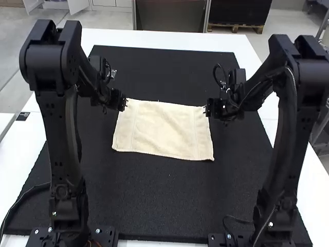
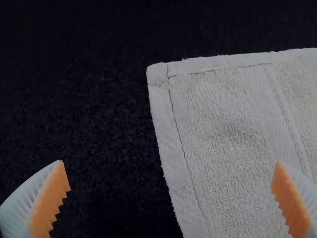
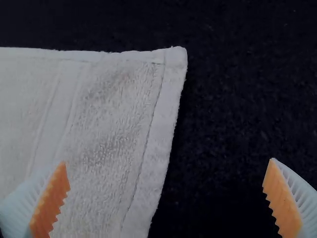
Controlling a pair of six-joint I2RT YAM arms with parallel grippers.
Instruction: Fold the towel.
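Your towel (image 1: 163, 128) lies spread out and unfolded on the black mat (image 1: 154, 200), cream-coloured and roughly rectangular, in the middle stretch between the two arms, with its long edges running from left to right. You can see a flat woven band near each of its short sides, and a few soft ripples across the middle. The mat sits on the white table (image 1: 97, 37), whose surface shows along the far edge and both sides. Your left gripper (image 1: 125, 102) is at the towel's far left corner, and your right gripper (image 1: 207, 110) is at the far right corner. In the left wrist view, you have the left gripper (image 2: 171, 173) spread wide, its ribbed white fingers with orange pads (image 2: 49, 198) well apart; one finger shows against the mat, the other against the towel, and the stitched corner (image 2: 158, 72) shows with nothing pinching it. The right wrist view gives you much the same: the right gripper (image 3: 166, 171) stands wide too, one finger seen against the towel and the other against the mat, with the hemmed corner (image 3: 176, 55) free of its grasp. You also have a dark cable (image 1: 23, 198) curving beside the base of the left arm (image 1: 60, 139), over the mat and the table.
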